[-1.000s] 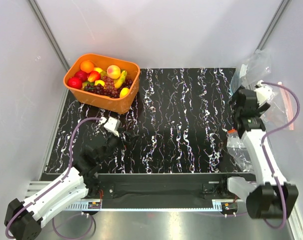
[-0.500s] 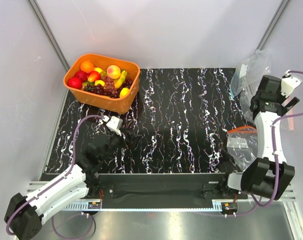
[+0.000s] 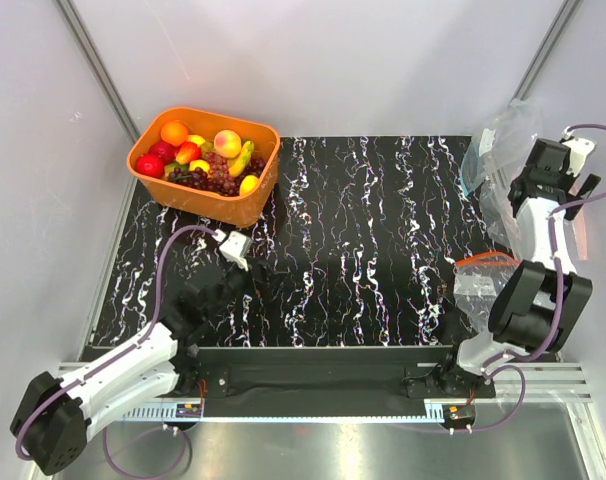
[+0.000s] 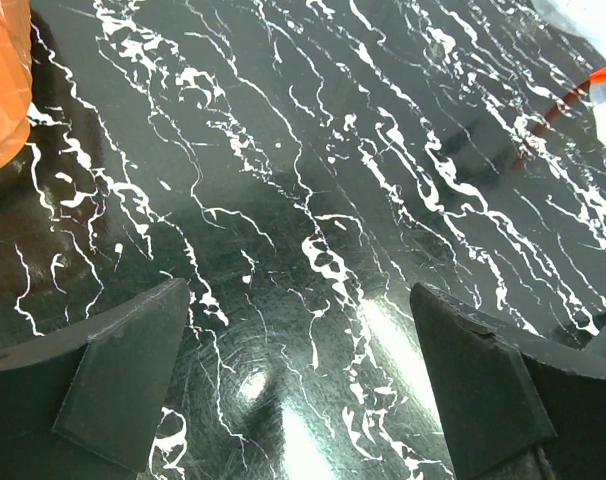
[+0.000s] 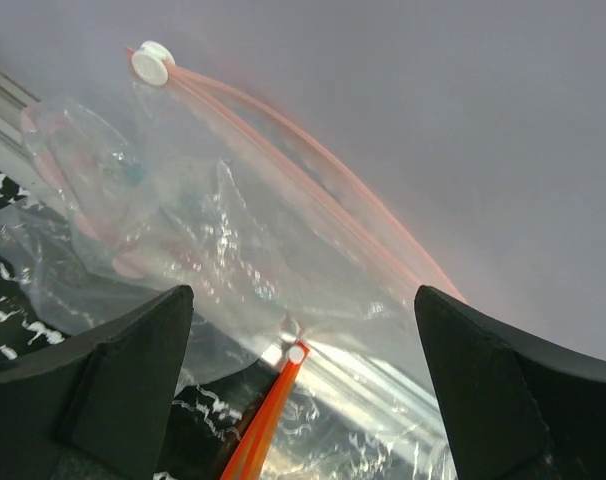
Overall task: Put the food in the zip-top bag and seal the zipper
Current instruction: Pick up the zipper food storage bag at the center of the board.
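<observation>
The food lies in an orange basket (image 3: 245,207) at the back left: an orange (image 3: 174,132), a peach (image 3: 227,143) and a red fruit (image 3: 150,165). The clear zip-top bag (image 5: 273,235) lies crumpled against the right wall. Its pale pink zipper (image 5: 318,170) ends in a white slider (image 5: 151,63). My right gripper (image 5: 303,295) is open and empty, just short of this bag, at the table's far right (image 3: 556,172). My left gripper (image 4: 299,292) is open and empty, low over the black mat, front left (image 3: 251,278).
Banana and dark grapes (image 3: 221,183) share the basket. A second clear bag with an orange strip (image 5: 263,425) lies under my right gripper, also in the top view (image 3: 483,262). Another clear bag (image 3: 495,140) sits at the back right. Grey walls enclose the marbled mat (image 3: 363,220).
My right arm has swung from the mat's right side out to the right wall, over the bags. My left gripper has crept slightly forward and stays open.
</observation>
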